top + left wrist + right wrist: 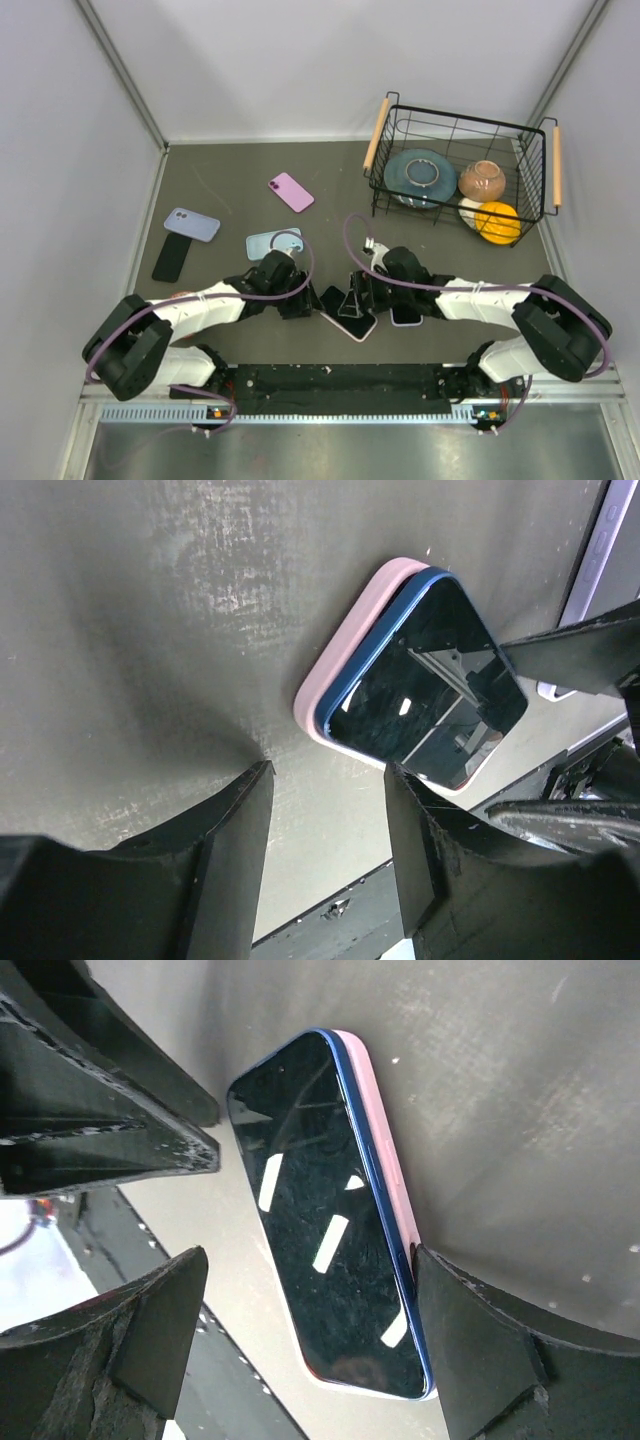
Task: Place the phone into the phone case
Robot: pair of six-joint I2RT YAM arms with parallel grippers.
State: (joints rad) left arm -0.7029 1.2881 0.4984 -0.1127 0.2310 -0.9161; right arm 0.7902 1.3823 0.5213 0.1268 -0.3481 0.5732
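Observation:
A dark phone with a blue edge lies screen up on a pink phone case, shifted a little off it so the case's rim shows along one side. In the top view the pair sits at the near middle of the table between both arms. My right gripper is open and straddles the phone: one finger touches the pink case's edge, the other stands apart. My left gripper is open and empty, just short of the phone's corner.
A wire basket with dishes and an orange thing stands at the back right. A purple phone, a lavender case, a black phone and a light blue case lie to the left. Another phone lies under the right arm.

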